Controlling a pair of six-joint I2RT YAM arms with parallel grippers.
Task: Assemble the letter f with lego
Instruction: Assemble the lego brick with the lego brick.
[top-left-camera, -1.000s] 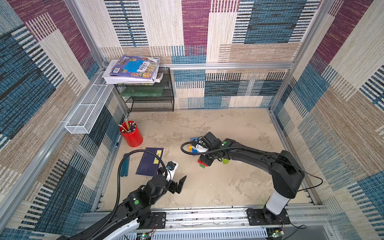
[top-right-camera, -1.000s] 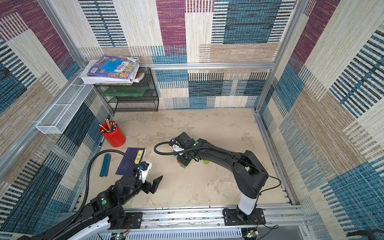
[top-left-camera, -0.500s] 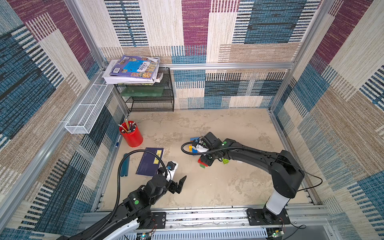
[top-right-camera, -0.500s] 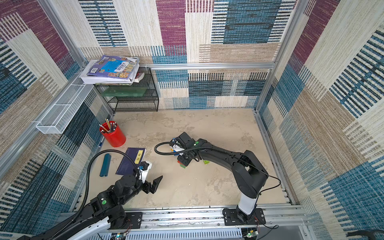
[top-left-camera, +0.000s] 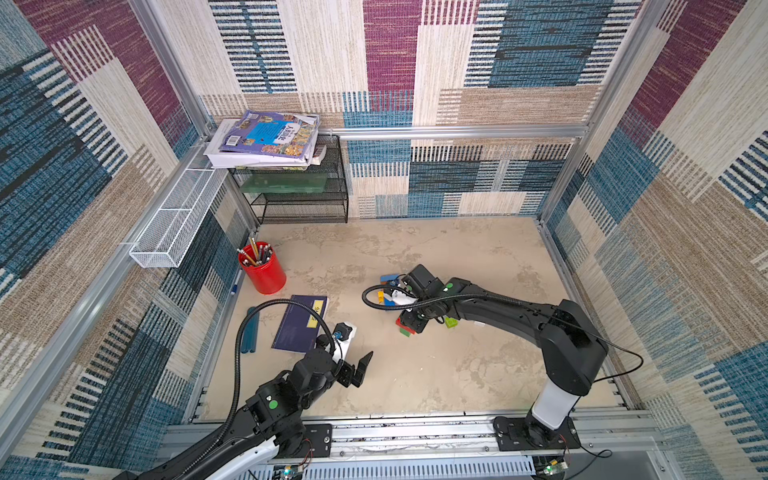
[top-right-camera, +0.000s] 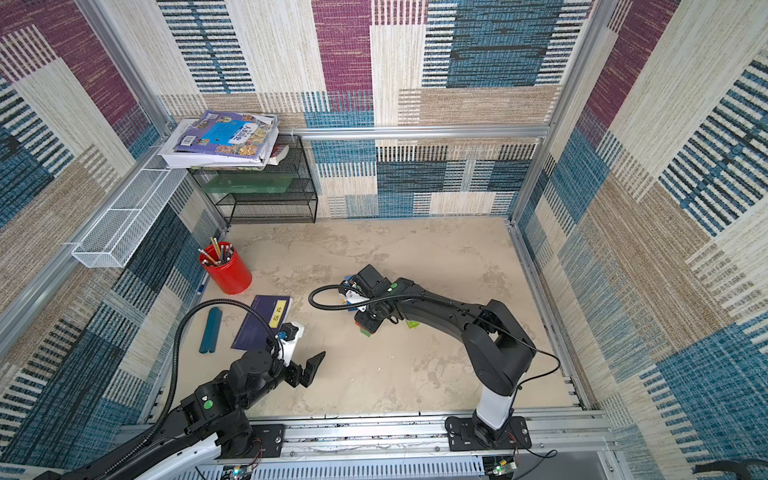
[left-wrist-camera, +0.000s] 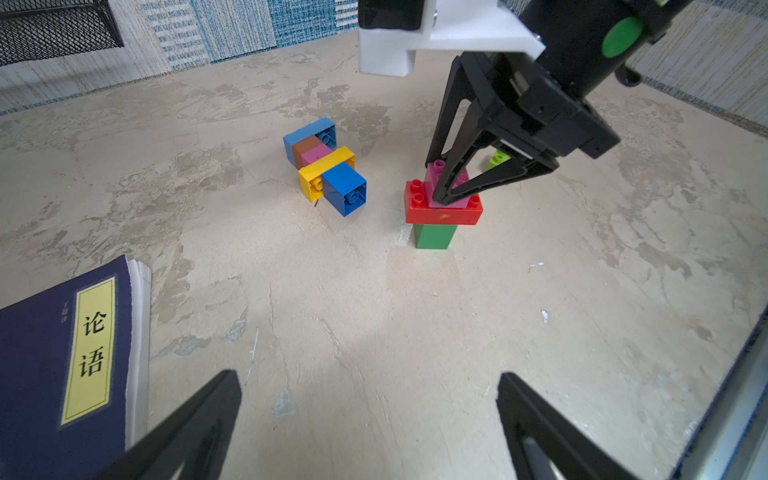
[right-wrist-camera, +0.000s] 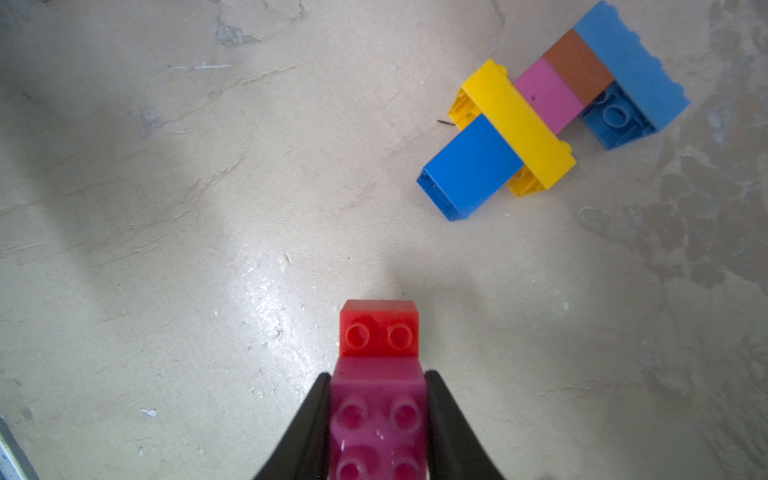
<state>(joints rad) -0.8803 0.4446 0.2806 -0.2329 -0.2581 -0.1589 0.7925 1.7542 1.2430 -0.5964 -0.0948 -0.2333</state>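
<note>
Near a side wall (top-left-camera: 214, 249), red cup (top-left-camera: 266, 280) of pencils (top-left-camera: 254, 252); right gripper (right-wrist-camera: 378, 380) clamped on pink brick (right-wrist-camera: 378, 419), left gripper (left-wrist-camera: 368, 379) apart.

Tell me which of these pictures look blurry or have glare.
Right wrist view: the magenta brick in the right gripper is out of focus, with glare on the table ahead of it. Left wrist view: sharp, edges bowed by the wide lens. Top views: even light.

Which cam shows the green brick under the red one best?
Left wrist: the green brick stands in full side view under the red brick. Right wrist hides it beneath the red. Both top views show only a green sliver.
</note>
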